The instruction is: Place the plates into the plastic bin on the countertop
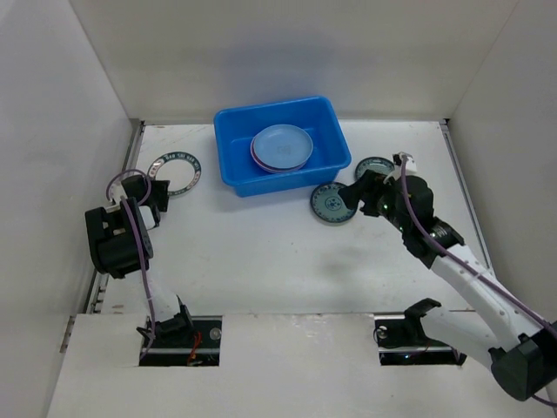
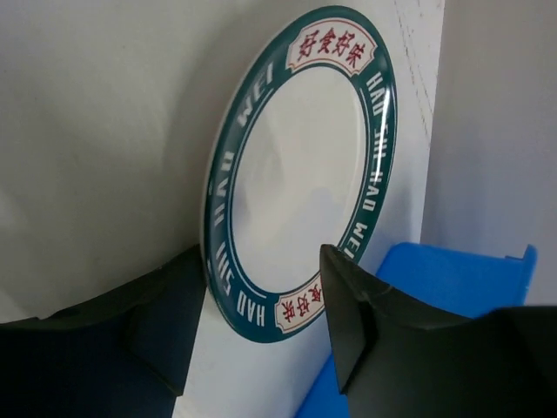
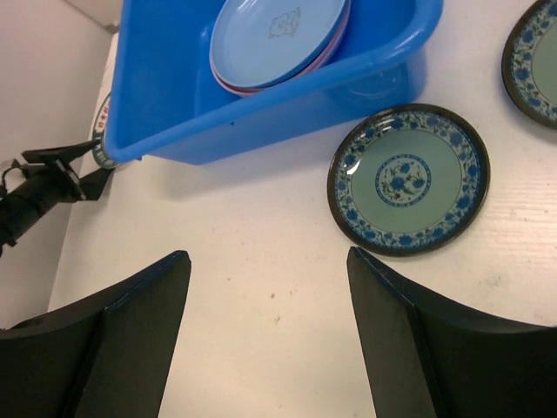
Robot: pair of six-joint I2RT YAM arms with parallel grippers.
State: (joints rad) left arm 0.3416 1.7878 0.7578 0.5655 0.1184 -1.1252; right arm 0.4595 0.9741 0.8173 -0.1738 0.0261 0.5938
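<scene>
- The blue plastic bin point(image 1: 233, 150) sits on the white table point(image 1: 261, 261) in the upper centre of the top view, near the back wall.
- Inside the bin a light blue plate point(image 1: 281, 145) lies on top of a stack. A pink plate edge point(image 3: 335, 45) shows beneath it in the right wrist view.
- A white plate with a dark lettered rim point(image 1: 172, 172) lies flat on the table left of the bin, apart from it.
- The left tool point(image 1: 150, 193) is low at that plate's near left edge. In its wrist view the two fingers point(image 2: 348, 305) stand partly spread in front of the rim, and nothing is visibly clamped between them.
- Two teal patterned plates lie right of the bin. One point(image 1: 332, 203) is just off its lower right corner, and the other point(image 1: 374, 167) is further right and partly hidden by the right arm.
- The right tool point(image 1: 354, 195) hovers beside the nearer teal plate, released, with its jaws wide and only bare table between them.
</scene>
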